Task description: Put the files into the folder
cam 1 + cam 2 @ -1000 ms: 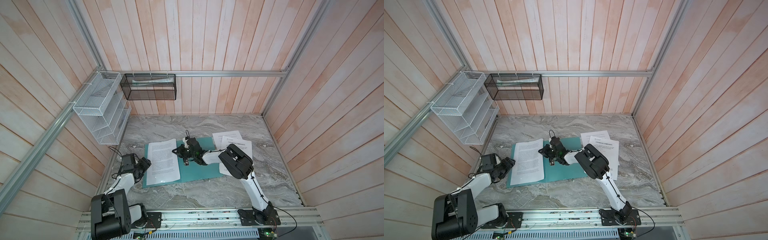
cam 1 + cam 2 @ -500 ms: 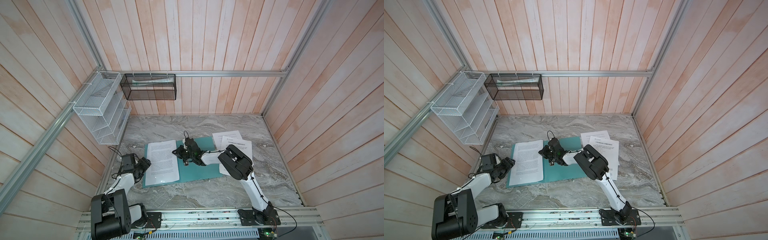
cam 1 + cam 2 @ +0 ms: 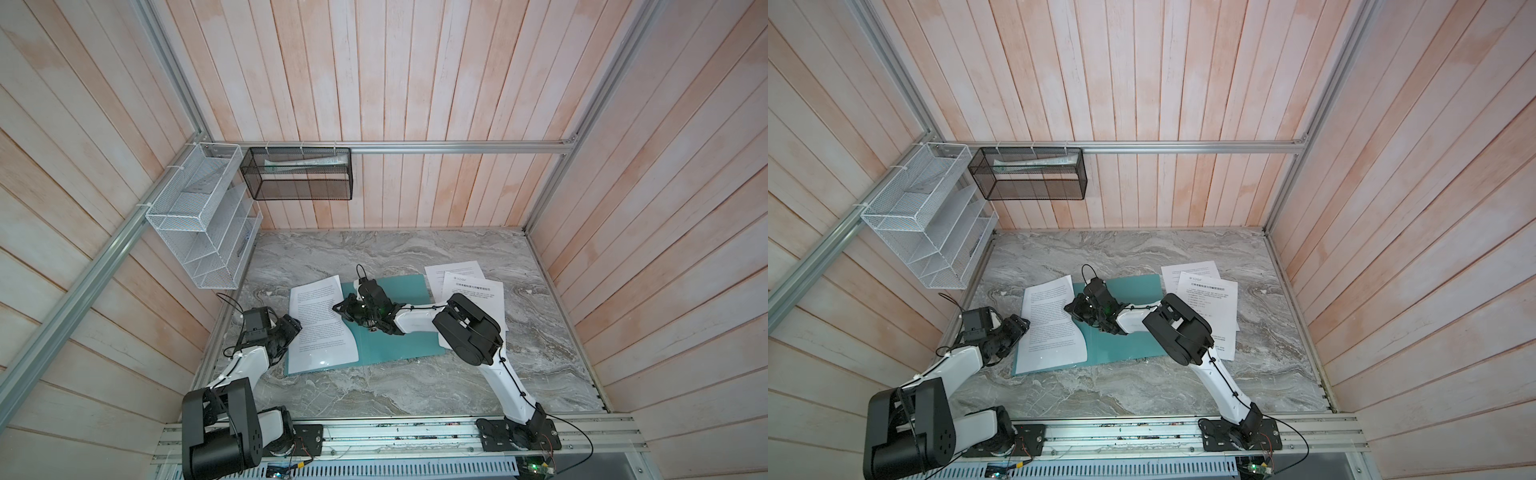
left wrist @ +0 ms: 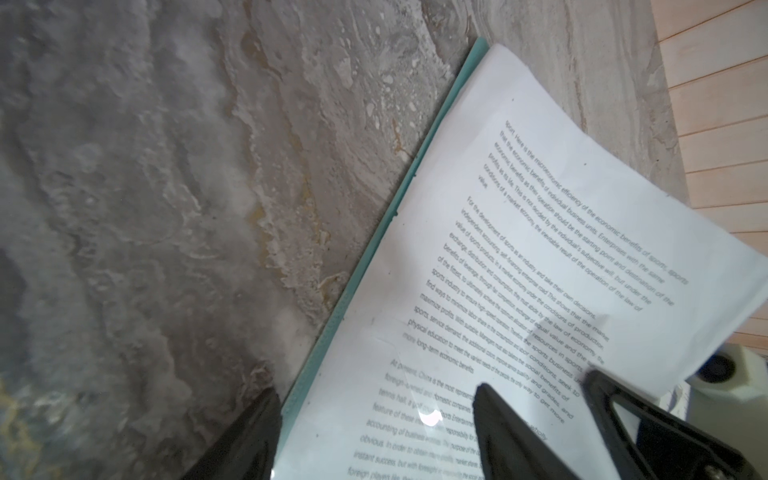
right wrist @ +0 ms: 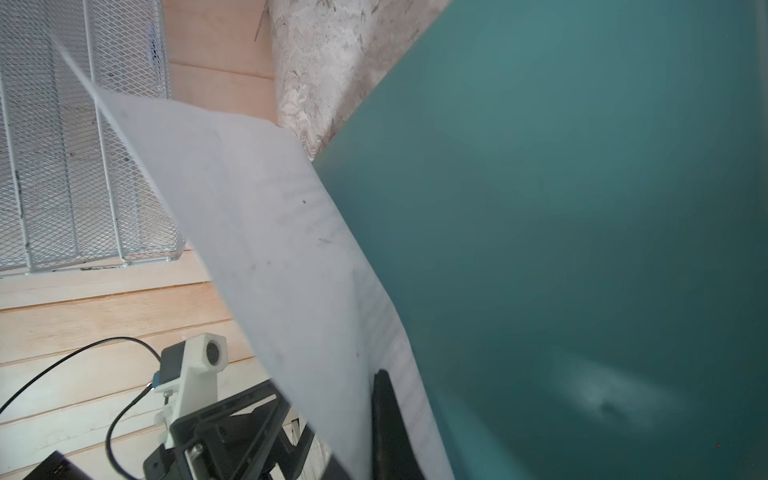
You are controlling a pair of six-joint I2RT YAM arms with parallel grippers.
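The teal folder (image 3: pixel 399 286) (image 3: pixel 1133 286) lies flat in the middle of the marble table. One of the files, a white printed sheet (image 3: pixel 320 332) (image 3: pixel 1050 328), rests on the folder's left part. My right gripper (image 3: pixel 338 309) (image 3: pixel 1069 309) is shut on that sheet's right edge, which is lifted and curled (image 5: pixel 270 208) above the folder (image 5: pixel 582 208). My left gripper (image 3: pixel 293 328) (image 3: pixel 1021 326) is open and low at the sheet's left edge. Its fingers (image 4: pixel 498 428) straddle the folder's edge (image 4: pixel 328 336) and the sheet (image 4: pixel 519 208). Two more sheets (image 3: pixel 473 291) (image 3: pixel 1208 291) lie overlapped right of the folder, partly under the right arm.
A white wire-mesh rack (image 3: pixel 203 232) hangs on the left wall. A black mesh basket (image 3: pixel 299 174) with a pale rolled item hangs on the back wall. Wooden walls close in three sides of the table, and an aluminium rail (image 3: pixel 395 432) carries both arm bases at the front.
My right gripper has shifted a little to the left with the sheet's edge in it. The left arm has stayed where it was.
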